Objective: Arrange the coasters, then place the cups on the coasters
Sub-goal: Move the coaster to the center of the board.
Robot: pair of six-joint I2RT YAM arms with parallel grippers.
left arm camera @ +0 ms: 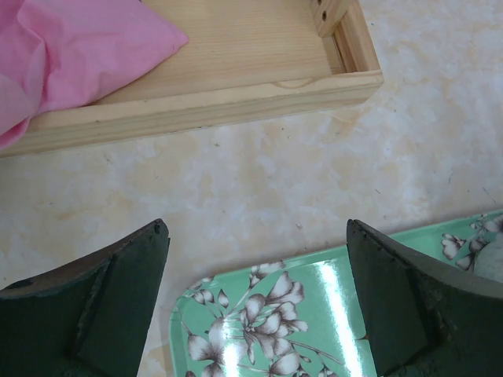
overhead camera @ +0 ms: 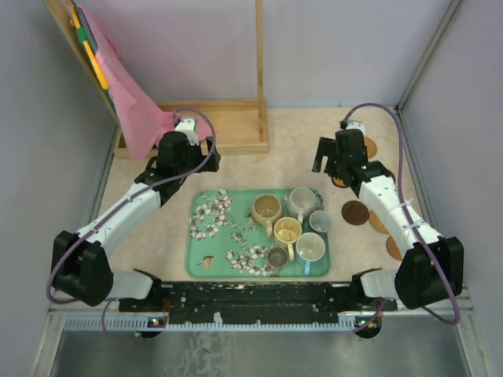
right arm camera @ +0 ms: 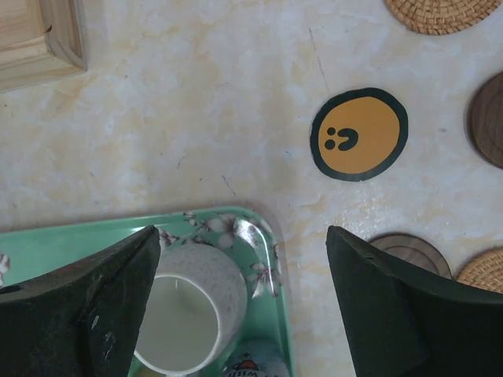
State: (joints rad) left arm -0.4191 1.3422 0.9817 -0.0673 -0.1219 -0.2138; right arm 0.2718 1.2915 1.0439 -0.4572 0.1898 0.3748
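Top view: green floral tray on pale marbled counter holds six cups in its right half: tan mug, grey mug, pale blue mug, yellow mug, white mug, small dark cup.

Left wrist: left gripper spread wide, nothing held, over counter between tray corner and light wooden box; pink cloth lies in box.

Right wrist: right gripper spread wide, nothing held, above grey mug at tray corner; orange smiley-face round coaster on counter, apart from tray.

Looking down, the white right arm hid most of a tan round coaster. On the right wrist cam, a woven rattan coaster was chopped by the top edge, a dark brown wooden disc by the right.
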